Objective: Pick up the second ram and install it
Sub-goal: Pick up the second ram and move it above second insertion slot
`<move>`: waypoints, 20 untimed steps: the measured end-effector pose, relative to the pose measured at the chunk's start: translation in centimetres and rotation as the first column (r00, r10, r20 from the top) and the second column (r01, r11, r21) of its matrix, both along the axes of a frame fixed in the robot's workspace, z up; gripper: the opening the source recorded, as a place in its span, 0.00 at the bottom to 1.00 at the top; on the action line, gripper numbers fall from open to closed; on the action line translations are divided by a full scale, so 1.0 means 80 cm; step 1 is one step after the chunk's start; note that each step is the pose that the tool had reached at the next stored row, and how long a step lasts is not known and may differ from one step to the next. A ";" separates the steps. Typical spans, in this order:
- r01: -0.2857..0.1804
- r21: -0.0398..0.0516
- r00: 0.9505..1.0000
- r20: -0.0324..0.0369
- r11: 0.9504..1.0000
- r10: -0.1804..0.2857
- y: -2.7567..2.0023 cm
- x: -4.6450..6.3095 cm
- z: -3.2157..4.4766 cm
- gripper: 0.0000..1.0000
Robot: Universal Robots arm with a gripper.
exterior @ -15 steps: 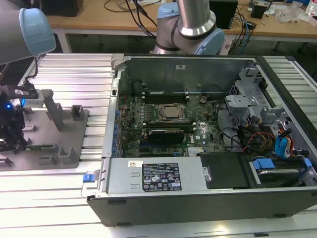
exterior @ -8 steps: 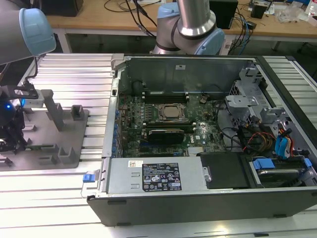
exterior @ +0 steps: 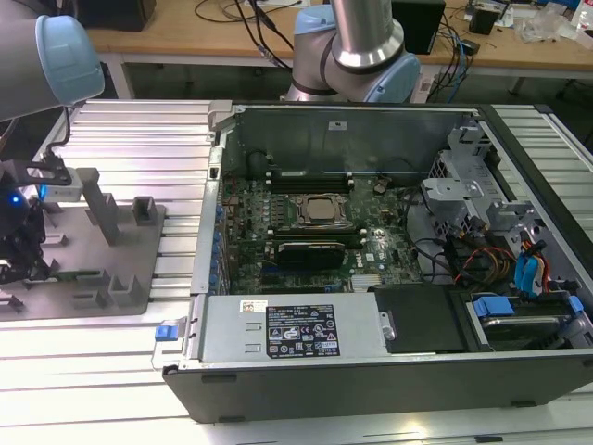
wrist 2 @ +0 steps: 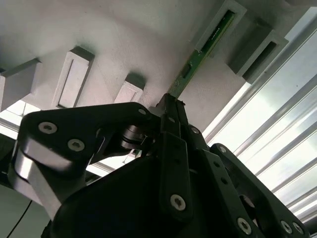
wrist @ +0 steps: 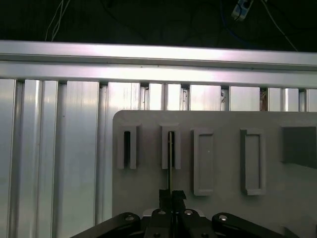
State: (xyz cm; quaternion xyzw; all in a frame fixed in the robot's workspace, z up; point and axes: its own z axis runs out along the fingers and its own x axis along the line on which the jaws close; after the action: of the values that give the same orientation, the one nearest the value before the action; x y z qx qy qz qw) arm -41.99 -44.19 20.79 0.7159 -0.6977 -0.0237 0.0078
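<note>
The second ram (wrist 2: 200, 54) is a thin green stick standing on edge in a slotted holder of the grey tray (wrist 2: 124, 34). In the first wrist view the ram (wrist: 170, 161) appears edge-on, running from its holder slot to my fingers. My gripper (wrist 2: 172, 105) is shut on the near end of the stick, and the gripper (wrist: 172, 195) has its black fingers pressed on both sides of it. In the exterior view the gripper (exterior: 23, 243) hangs over the tray (exterior: 111, 287) at the far left.
The open computer case (exterior: 371, 371) lies at the exterior view's right of the tray, with its motherboard (exterior: 306, 232) and memory slots (exterior: 310, 178) exposed. Upright grey holder blocks (exterior: 102, 209) stand on the tray. Ribbed aluminium table (exterior: 139, 139) surrounds both.
</note>
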 end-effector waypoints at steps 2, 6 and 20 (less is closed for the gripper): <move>0.000 0.000 1.000 0.000 1.000 0.000 0.0000 0.000 0.0000 0.09; 0.000 0.000 1.000 0.000 1.000 0.000 0.0000 0.000 0.0063 0.09; 0.001 0.000 1.000 0.000 1.000 -0.001 0.0000 0.001 0.0604 0.09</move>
State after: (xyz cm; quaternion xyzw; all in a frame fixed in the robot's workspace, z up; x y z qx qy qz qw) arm -41.95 -44.19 25.62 0.7156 -0.6980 -0.0237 0.0077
